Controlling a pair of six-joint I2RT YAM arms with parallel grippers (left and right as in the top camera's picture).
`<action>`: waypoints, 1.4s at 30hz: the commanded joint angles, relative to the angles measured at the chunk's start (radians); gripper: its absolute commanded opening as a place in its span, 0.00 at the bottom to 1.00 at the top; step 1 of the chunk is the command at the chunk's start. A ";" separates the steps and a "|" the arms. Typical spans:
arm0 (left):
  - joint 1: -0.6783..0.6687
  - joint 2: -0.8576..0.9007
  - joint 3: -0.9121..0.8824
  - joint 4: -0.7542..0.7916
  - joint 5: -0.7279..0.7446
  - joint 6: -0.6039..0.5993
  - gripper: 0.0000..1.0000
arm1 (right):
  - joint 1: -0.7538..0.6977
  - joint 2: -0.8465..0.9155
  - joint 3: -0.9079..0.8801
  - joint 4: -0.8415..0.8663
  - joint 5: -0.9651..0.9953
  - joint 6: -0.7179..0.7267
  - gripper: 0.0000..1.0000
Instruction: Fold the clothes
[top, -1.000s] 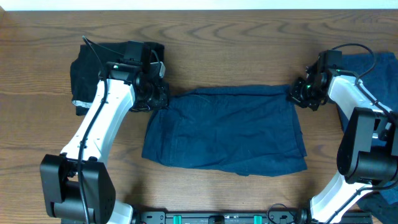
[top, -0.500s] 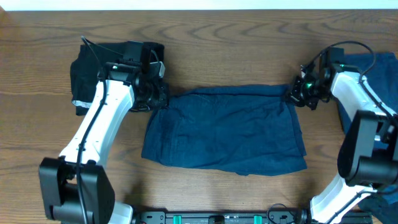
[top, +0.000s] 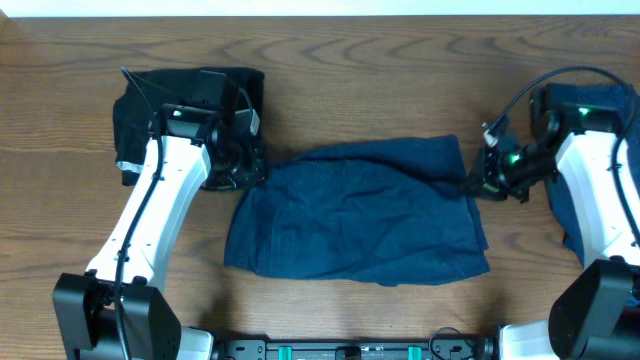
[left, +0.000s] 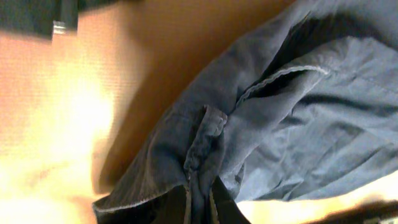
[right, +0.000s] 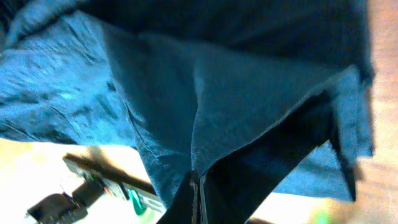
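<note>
At table centre, gripping blue garment (top: 360, 215) w/ left gripper (top: 252, 170) at 10 o'clock, right gripper (top: 474, 186) at 3, both clamped. Not folded yet; prob. only starting.

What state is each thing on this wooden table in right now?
Dark blue fabric garment: spread out, unfolded, both far corners pinched.
Left gripper: shut on one corner.
Right gripper: shut on the other corner.
Black cloth: folded flat, beside the left gripper.
Second blue cloth: at the right edge, partly hidden by the arm.
</note>
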 joint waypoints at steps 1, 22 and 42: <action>0.002 -0.013 -0.001 -0.057 -0.006 -0.026 0.06 | 0.040 -0.009 -0.101 0.002 0.021 -0.038 0.01; -0.180 -0.002 -0.360 0.154 -0.060 -0.181 0.06 | 0.062 0.074 -0.380 0.311 0.325 0.212 0.01; -0.528 0.010 -0.360 0.183 -0.144 -0.347 0.10 | 0.062 0.164 -0.380 0.381 0.334 0.210 0.01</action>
